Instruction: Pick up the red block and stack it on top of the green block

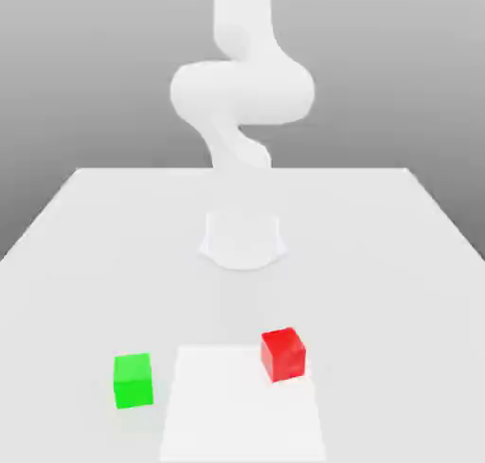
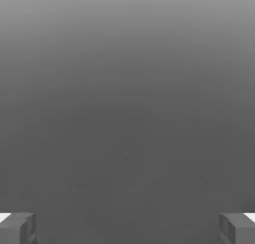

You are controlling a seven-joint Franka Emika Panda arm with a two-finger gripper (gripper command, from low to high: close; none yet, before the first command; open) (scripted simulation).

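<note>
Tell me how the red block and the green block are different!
The red block sits partly over the pale rectangle, while the green block sits beside it, on the exterior view's left. The red block is turned so its edges look slanted; the green block looks nearly straight. Both are cube-shaped blocks resting on the same table, with nothing on top.

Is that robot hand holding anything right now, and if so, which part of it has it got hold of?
Nothing is held: the hand is open and empty, and both the red block and green block sit apart.
</note>
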